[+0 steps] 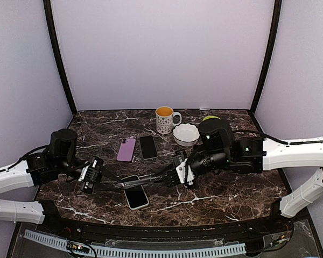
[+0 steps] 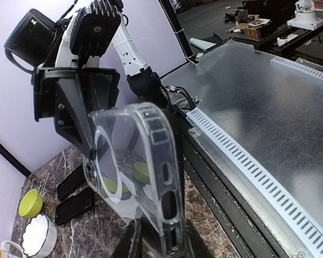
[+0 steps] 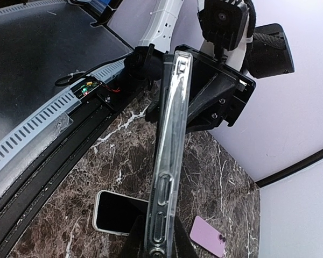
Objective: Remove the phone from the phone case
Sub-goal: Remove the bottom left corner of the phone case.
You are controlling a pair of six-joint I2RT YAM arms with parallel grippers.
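The clear phone case [image 1: 142, 180] hangs empty above the table, held at both ends. My left gripper [image 1: 116, 185] is shut on its left end and my right gripper [image 1: 164, 177] is shut on its right end. In the left wrist view the case [image 2: 142, 172] stands on edge between my fingers [image 2: 161, 243], and I can see the table through it. The right wrist view shows its side [image 3: 169, 156] with the button cutouts, rising from my gripper [image 3: 159, 244]. The phone [image 1: 135, 194], white-rimmed with a dark screen, lies face up on the marble just below the case [image 3: 116, 212].
A purple phone [image 1: 126, 149] and a black phone [image 1: 148, 146] lie behind the case. Further back stand a patterned mug [image 1: 165, 119], a white bowl [image 1: 185, 134] and a green bowl [image 1: 211, 119]. The table's black front rail [image 1: 167, 231] runs close to the phone.
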